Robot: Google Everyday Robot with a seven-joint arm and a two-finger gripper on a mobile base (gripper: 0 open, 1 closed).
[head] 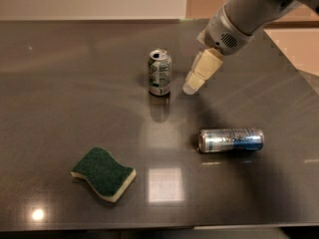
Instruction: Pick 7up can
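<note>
The 7up can (159,72), short with a white and green label and a silver top, stands upright on the dark table (60,83) near its middle. My gripper (192,86) hangs from the grey arm that enters at the top right. Its cream fingers (202,71) point down and left. The tip is just to the right of the can, a small gap apart, at about the can's height. The gripper holds nothing.
A slim silver-blue can (231,140) lies on its side to the lower right of the 7up can. A green sponge with a cream underside (104,173) lies at the front left. The table's right edge (299,68) runs diagonally at the upper right.
</note>
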